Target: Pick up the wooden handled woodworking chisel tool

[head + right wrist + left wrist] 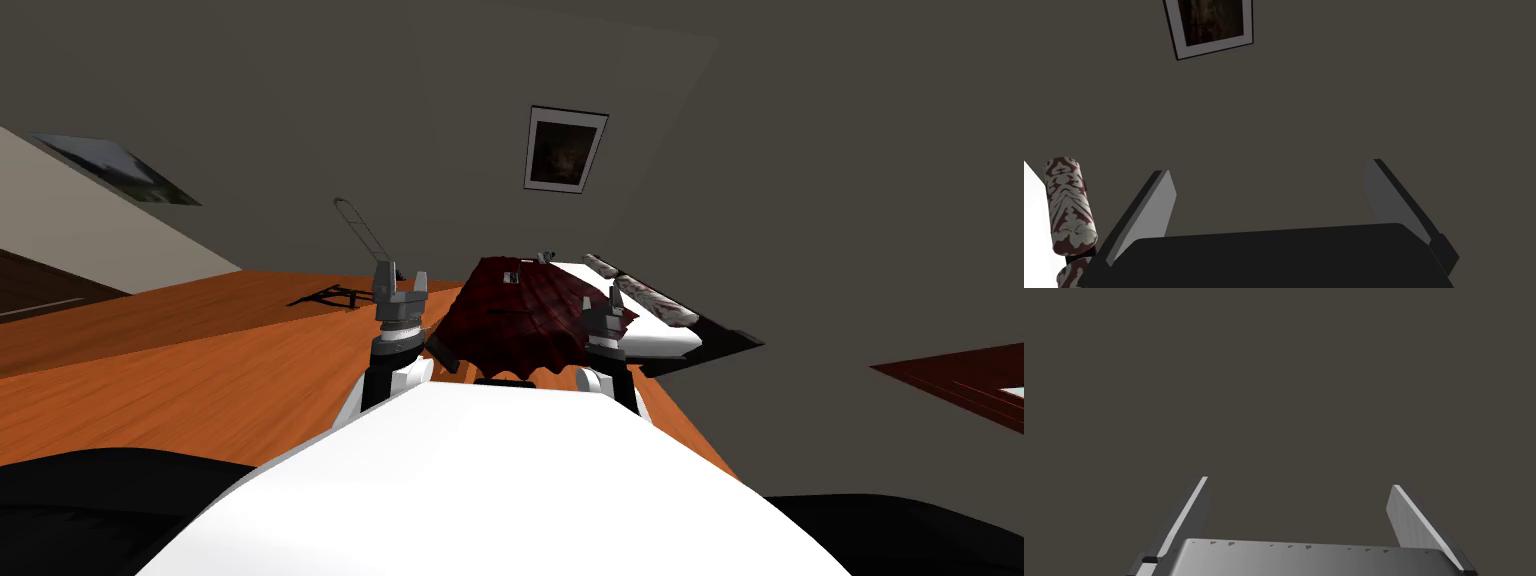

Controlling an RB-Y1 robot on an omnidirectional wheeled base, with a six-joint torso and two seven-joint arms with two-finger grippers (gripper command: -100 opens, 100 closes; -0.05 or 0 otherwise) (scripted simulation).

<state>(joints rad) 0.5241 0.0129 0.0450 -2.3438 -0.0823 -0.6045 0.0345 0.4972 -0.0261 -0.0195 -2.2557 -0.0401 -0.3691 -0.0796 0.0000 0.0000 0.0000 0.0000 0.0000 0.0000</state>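
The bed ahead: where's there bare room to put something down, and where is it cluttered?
The near and middle of the dark red blanket look mostly bare, as does the white sheet between it and the patterned bolsters. The blanket's far end is busier: small things lie there, too small to name. The orange floor left of the bed is open.
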